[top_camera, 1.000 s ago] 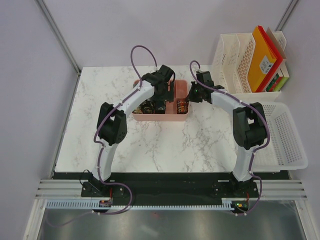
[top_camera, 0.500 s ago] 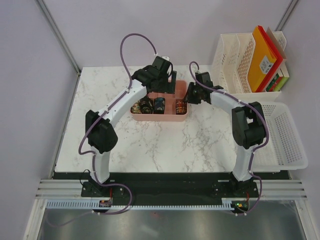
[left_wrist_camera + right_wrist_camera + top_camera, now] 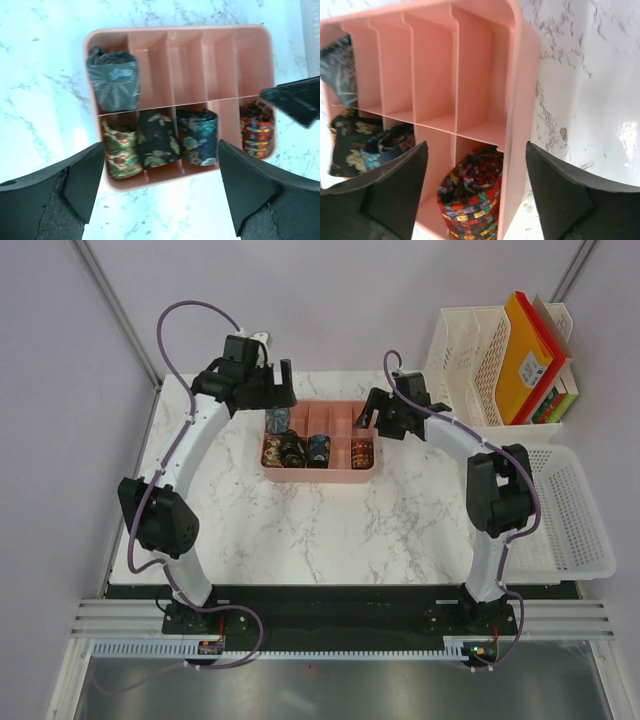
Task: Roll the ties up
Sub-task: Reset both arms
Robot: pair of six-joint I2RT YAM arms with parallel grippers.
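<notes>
Five rolled ties (image 3: 159, 138) sit in the tray (image 3: 175, 29) by the table's (image 3: 300, 530) far edge. The left gripper (image 3: 161, 185) and right gripper (image 3: 476, 180) stand wide and empty. Storing looks done; the next move is probably to lift clear.

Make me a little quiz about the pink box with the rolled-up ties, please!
1. Count: how many rolled ties sit in the pink tray?
2. True or false: the right gripper is holding the red-orange checked tie.
3. Pick one: the grey tie is A) alone in its row of the tray, B) right beside the red-orange checked tie, C) lying on the table.

Key: 1) five. 2) false, its fingers stand wide open and the tie rests in its compartment. 3) A.
</notes>
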